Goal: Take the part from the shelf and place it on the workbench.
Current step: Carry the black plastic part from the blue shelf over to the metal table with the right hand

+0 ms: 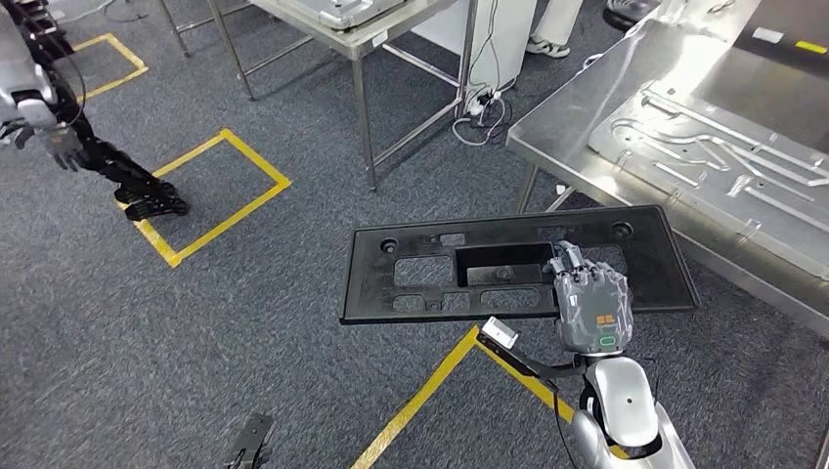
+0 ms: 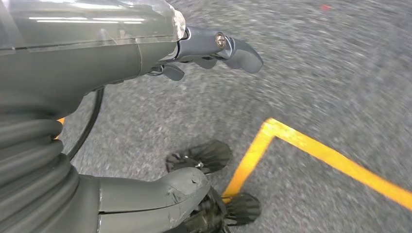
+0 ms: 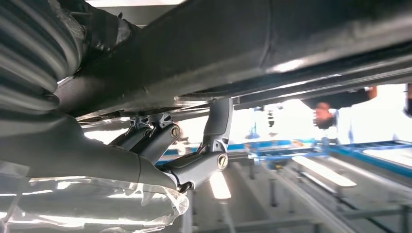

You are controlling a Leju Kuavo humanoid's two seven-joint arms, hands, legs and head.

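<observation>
The part [image 1: 440,274] is a long flat black plastic panel with several cutouts. It hangs level above the grey carpet, its right end close to the steel workbench [image 1: 577,117]. My right hand [image 1: 589,308] grips its near long edge right of the middle, fingers over the top. In the right wrist view, which is upside down, the part's dark edge [image 3: 243,43] spans the picture and my fingers [image 3: 214,160] hook down over it. My left hand [image 1: 54,137] hangs over the floor. Its fingers [image 2: 233,46] are stretched out and hold nothing.
A pressed metal sheet [image 1: 723,156] lies on the workbench. Another steel table [image 1: 362,39] stands at the back, with cables [image 1: 484,107] on the floor beside it and a person's shoes [image 1: 549,45] behind. Yellow tape [image 1: 210,195] marks squares on the carpet.
</observation>
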